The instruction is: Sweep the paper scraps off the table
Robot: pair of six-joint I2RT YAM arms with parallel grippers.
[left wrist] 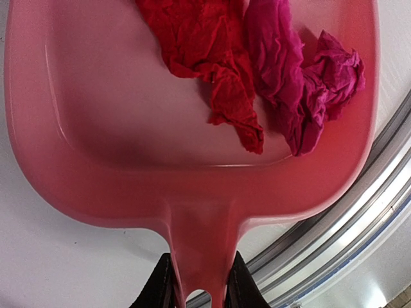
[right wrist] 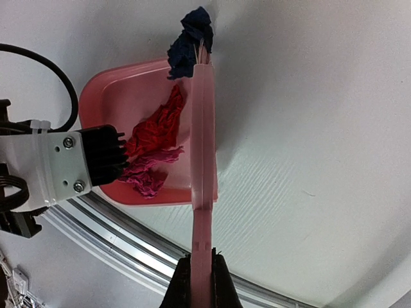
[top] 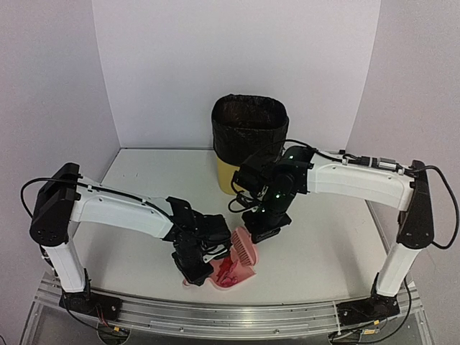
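While red and pink paper scraps sit in the dustpan, its handle is pinched tight by the left hand and the brush is clamped by the right hand.

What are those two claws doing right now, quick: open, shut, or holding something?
Left gripper: closed on the handle of the dustpan.
Right gripper: closed on the handle of the brush.
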